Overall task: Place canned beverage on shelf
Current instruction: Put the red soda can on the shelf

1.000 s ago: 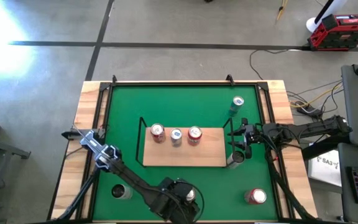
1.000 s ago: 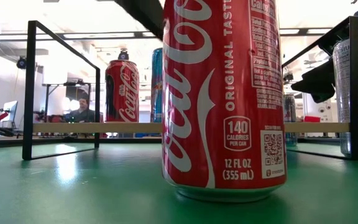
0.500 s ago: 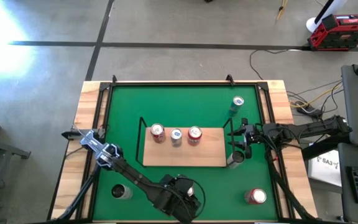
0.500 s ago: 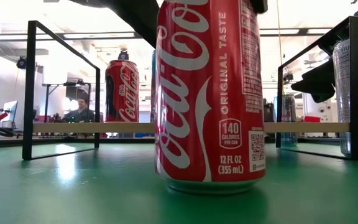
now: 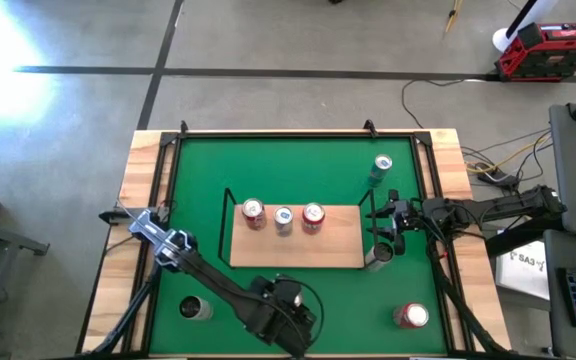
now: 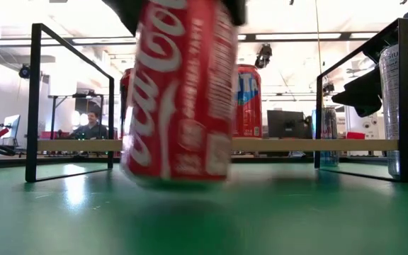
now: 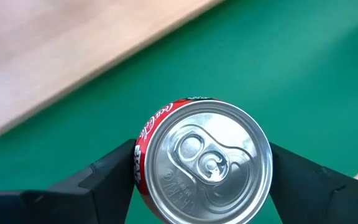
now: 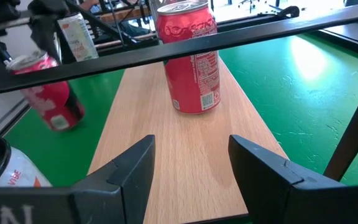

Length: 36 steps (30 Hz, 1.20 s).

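A red Coca-Cola can [image 6: 179,92] hangs in my left gripper [image 5: 284,306] above the green mat, near the table's front edge, in front of the shelf. The can's silver top [image 7: 204,162] shows between the fingers in the left wrist view. The shelf [image 5: 293,248] is a light-wood board in a black wire frame; a red can [image 5: 254,212], a blue-and-silver can [image 5: 284,218] and another red can [image 5: 312,214] stand on it. My right gripper [image 5: 386,228] is open and empty at the shelf's right end, looking along the board [image 8: 185,143]. My left gripper pinches the Coca-Cola can's side wall just below the top rim [image 7: 143,140] between its two fingers [image 7: 114,174], one on each side. The fingers come from above, pointing down. The can is lifted clear of the mat and hangs slightly tilted.
A silver can [image 5: 378,256] stands on the mat just near of my right gripper. A teal can [image 5: 380,168] stands at the far right, a red can [image 5: 411,316] at the near right, a silver can [image 5: 194,308] at the near left.
My left gripper has lifted the Coca-Cola can off the mat and carried it a little toward the table's left and toward the shelf. The can stood upright on the mat before; now it hangs clear and tilted.
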Available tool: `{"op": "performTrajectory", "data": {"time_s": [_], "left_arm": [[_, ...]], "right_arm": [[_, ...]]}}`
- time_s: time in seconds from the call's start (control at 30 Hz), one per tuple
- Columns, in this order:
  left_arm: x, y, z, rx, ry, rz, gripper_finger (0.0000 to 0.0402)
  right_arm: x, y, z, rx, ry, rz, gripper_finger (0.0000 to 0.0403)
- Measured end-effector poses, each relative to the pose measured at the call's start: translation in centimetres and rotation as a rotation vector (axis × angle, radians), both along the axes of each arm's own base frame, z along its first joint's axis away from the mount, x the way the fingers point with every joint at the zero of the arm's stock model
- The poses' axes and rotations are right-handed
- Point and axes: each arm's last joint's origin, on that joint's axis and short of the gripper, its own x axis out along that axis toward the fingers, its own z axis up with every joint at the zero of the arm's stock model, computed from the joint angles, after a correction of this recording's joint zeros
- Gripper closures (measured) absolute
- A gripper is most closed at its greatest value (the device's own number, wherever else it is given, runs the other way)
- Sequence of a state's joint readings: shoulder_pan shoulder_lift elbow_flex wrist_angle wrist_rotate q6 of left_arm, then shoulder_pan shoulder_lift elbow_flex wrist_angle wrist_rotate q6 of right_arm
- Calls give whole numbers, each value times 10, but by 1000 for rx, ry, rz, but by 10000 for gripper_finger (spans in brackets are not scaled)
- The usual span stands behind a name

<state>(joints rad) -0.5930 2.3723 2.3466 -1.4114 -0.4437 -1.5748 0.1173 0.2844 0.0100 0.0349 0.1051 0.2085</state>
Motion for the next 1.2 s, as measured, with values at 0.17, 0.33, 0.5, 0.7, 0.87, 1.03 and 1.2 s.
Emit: {"op": "performTrajectory", "data": {"time_s": [0.17, 0.33, 0.5, 0.7, 0.87, 1.03, 1.2], "left_arm": [[-10, 9, 22, 1, -1, 35, 116], [-24, 20, 43, 3, -3, 108, 116], [-30, 27, 55, 31, -78, 176, 116], [-36, 47, 57, 75, -73, 225, 116], [-55, 70, 52, 75, -17, 316, 116], [-78, 83, 53, 66, -33, 386, 116], [-89, 91, 44, 49, -53, 430, 116]], "right_arm": [[0, 0, 0, 0, 0, 0, 207], [0, 0, 0, 0, 0, 0, 207], [0, 0, 0, 0, 0, 0, 207], [0, 0, 0, 0, 0, 0, 207], [0, 0, 0, 0, 0, 0, 207], [0, 0, 0, 0, 0, 0, 207], [0, 0, 0, 0, 0, 0, 207]]}}
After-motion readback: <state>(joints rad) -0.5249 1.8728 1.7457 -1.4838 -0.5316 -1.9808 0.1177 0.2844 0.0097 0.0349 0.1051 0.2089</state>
